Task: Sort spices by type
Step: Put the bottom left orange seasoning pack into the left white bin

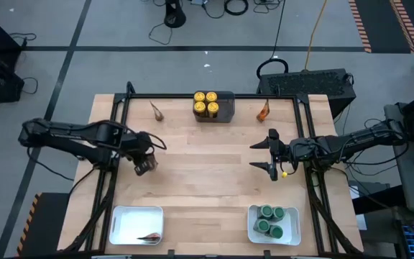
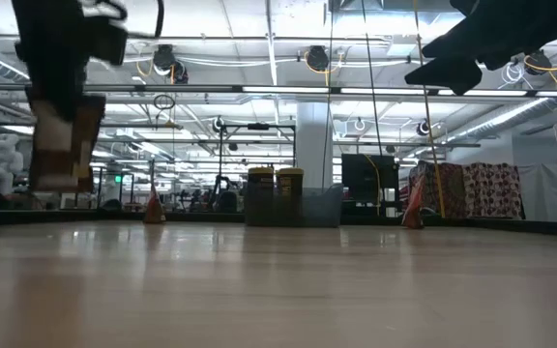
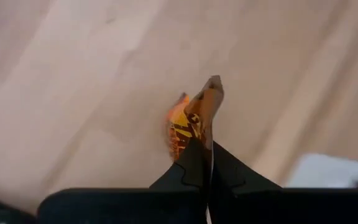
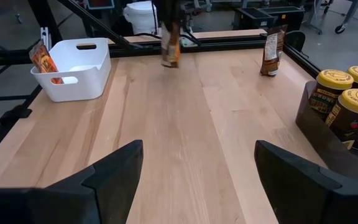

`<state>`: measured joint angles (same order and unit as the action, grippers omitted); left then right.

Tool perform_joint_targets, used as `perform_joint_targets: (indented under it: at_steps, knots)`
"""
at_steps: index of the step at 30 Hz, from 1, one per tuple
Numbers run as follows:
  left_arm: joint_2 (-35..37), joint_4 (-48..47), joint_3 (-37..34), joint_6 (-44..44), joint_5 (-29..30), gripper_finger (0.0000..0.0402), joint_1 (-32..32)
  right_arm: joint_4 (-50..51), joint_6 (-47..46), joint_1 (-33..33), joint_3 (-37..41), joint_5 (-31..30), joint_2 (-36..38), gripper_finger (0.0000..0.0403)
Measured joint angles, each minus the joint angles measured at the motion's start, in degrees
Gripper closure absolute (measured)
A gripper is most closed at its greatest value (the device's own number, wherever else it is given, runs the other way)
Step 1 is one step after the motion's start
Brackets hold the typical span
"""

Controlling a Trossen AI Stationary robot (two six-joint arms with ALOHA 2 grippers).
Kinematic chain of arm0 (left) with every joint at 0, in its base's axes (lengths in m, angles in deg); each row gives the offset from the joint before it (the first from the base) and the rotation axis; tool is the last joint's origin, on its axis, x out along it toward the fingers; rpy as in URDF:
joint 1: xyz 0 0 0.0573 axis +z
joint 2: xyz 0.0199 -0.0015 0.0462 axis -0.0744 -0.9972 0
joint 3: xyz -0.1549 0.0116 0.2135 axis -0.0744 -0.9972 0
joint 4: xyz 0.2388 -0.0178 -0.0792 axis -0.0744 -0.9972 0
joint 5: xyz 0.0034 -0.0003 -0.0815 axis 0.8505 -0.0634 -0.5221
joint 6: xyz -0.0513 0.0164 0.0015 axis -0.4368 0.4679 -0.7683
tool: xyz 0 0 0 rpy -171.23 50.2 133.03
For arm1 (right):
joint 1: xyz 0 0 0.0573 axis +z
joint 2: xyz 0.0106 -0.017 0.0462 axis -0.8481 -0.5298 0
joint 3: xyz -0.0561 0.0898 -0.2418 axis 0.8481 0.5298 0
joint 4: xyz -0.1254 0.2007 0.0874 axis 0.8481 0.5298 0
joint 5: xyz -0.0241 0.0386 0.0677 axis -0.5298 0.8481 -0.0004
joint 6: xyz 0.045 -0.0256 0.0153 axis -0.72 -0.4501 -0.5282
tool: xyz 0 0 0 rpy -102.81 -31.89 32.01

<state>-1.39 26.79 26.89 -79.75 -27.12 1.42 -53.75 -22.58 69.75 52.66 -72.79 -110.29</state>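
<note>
Left wrist view has the left gripper pinched tight on an orange-brown spice packet, its long axis running straight out past the fingertips and the flat bottom end leading. From above, that packet hangs over the table's left side, with lots of bare wood around it and the white tray near the front edge. Right gripper hovers mid-right, fingers spread wide, holding nothing. Two more packets stand along the far edge, either side of the dark bin of yellow-lidded jars.
</note>
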Motion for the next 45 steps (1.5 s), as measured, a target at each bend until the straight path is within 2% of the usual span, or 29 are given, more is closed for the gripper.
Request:
perform_joint_targets:
  at_steps: [5, 10, 19, 24, 28, 31, 45]
  knots:
    - [0.0, -1.0, 5.9, -3.8, -1.9, 0.04, -7.2, 0.8, -0.4, 0.0, 0.0, 0.0, 0.0, 0.0111]
    - [0.0, -0.7, 10.1, -10.6, -0.9, 0.0401, -18.3, 2.5, -1.7, 0.0, 0.0, 0.0, 0.0, 0.0111]
    - [-3.5, -0.1, 10.7, -25.5, 0.0, 0.0401, -36.1, 2.5, -2.1, 0.0, 0.0, -0.2, 0.0, 0.0111]
    - [-7.3, 6.7, 10.7, -28.9, 0.0, 0.0401, -43.0, 2.3, -3.0, 0.0, 0.0, -0.3, 0.0, 0.0111]
    - [-11.0, 10.2, 10.7, -31.1, 0.8, 0.0401, -45.9, 2.3, -3.5, 0.0, 0.0, -0.3, 0.0, 0.0111]
    - [-14.3, 9.4, 10.7, -30.9, 1.3, 0.0401, -46.5, 2.3, -4.3, 0.0, 0.0, -0.3, 0.0, 0.0111]
    - [-24.9, 17.2, 10.7, -20.5, 1.0, 0.0401, -44.6, 2.3, -6.0, 0.0, 0.0, -0.3, 0.0, 0.0111]
